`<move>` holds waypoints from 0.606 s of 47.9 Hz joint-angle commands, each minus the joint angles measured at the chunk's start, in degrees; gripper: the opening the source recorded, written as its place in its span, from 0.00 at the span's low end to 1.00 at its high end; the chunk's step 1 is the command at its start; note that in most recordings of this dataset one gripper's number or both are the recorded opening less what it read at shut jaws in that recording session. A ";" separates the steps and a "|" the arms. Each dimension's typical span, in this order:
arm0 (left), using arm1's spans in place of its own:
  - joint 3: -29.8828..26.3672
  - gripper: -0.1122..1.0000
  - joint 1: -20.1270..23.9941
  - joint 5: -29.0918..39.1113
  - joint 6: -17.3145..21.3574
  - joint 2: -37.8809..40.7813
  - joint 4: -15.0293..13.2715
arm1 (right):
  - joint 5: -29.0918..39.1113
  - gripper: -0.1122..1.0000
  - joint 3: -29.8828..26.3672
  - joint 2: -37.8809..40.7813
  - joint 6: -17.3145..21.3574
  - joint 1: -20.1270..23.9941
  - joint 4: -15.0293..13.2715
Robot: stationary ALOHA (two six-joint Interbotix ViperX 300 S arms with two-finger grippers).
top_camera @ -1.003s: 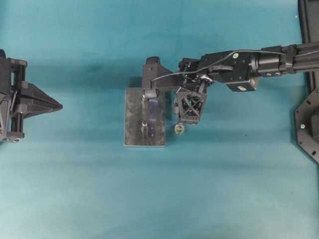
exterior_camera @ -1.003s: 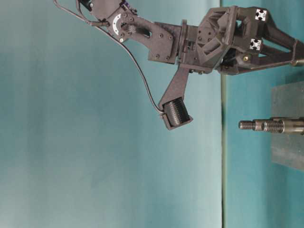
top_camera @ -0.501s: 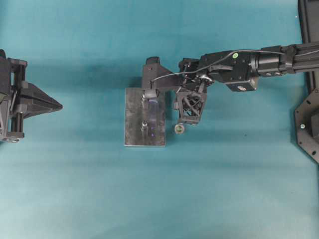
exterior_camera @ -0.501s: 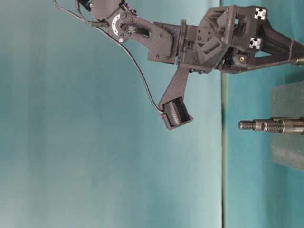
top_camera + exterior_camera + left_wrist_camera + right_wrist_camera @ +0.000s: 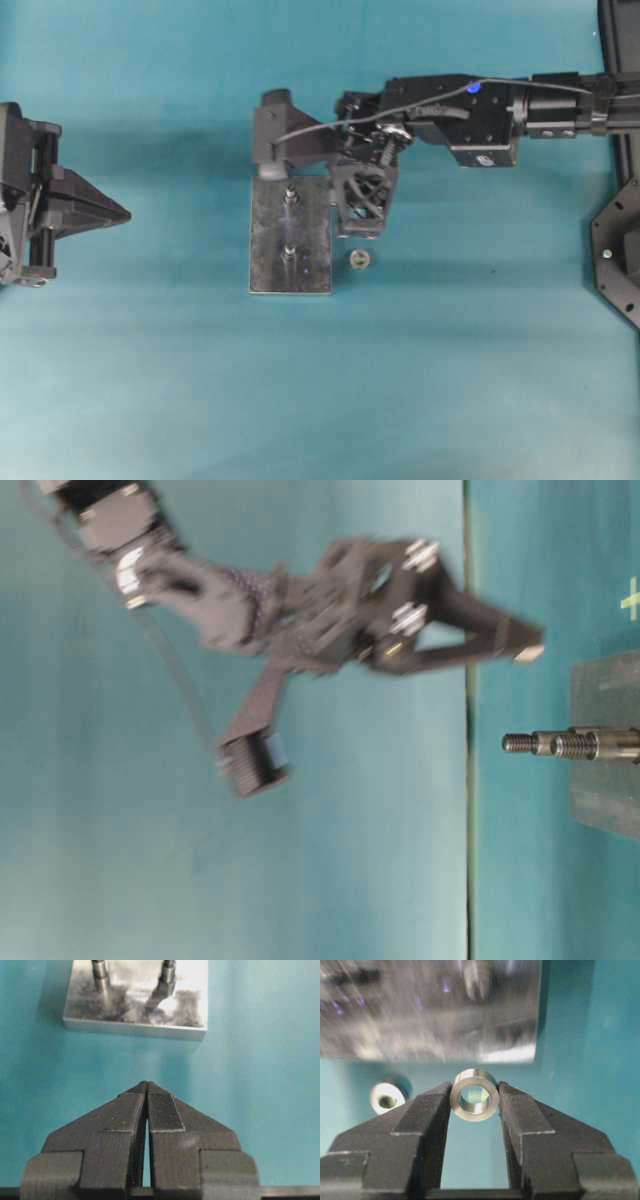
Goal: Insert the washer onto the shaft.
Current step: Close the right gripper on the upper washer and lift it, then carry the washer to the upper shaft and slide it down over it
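Observation:
My right gripper (image 5: pixel 474 1091) is shut on a silver washer (image 5: pixel 474 1095), pinched between its fingertips. In the overhead view the right gripper (image 5: pixel 361 228) hovers at the right edge of the grey metal plate (image 5: pixel 312 262), which carries two upright shafts (image 5: pixel 290 197) (image 5: pixel 288 250). The table-level view, blurred, shows the right gripper (image 5: pixel 528 653) raised off the table, beside the shafts' tips (image 5: pixel 520 744). My left gripper (image 5: pixel 118 212) is shut and empty at the far left, its tips (image 5: pixel 146 1085) pointing at the plate (image 5: pixel 135 1010).
A second metal ring (image 5: pixel 359 260) lies on the teal mat just right of the plate; it also shows in the right wrist view (image 5: pixel 385 1097). A black fixture (image 5: pixel 615 240) stands at the right edge.
My right gripper has risen off the table and moved towards the far-left with the washer in it. The ring on the mat and the left arm have stayed put.

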 commanded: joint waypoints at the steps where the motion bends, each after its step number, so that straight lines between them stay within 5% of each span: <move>1: -1.05 0.10 -0.26 -0.62 -0.09 0.18 0.00 | 0.18 0.40 -3.34 -1.76 0.62 0.26 -0.18; 29: -0.70 0.10 -0.26 -0.62 -0.09 0.26 0.09 | 0.88 0.40 -10.72 3.69 -1.23 1.05 -0.88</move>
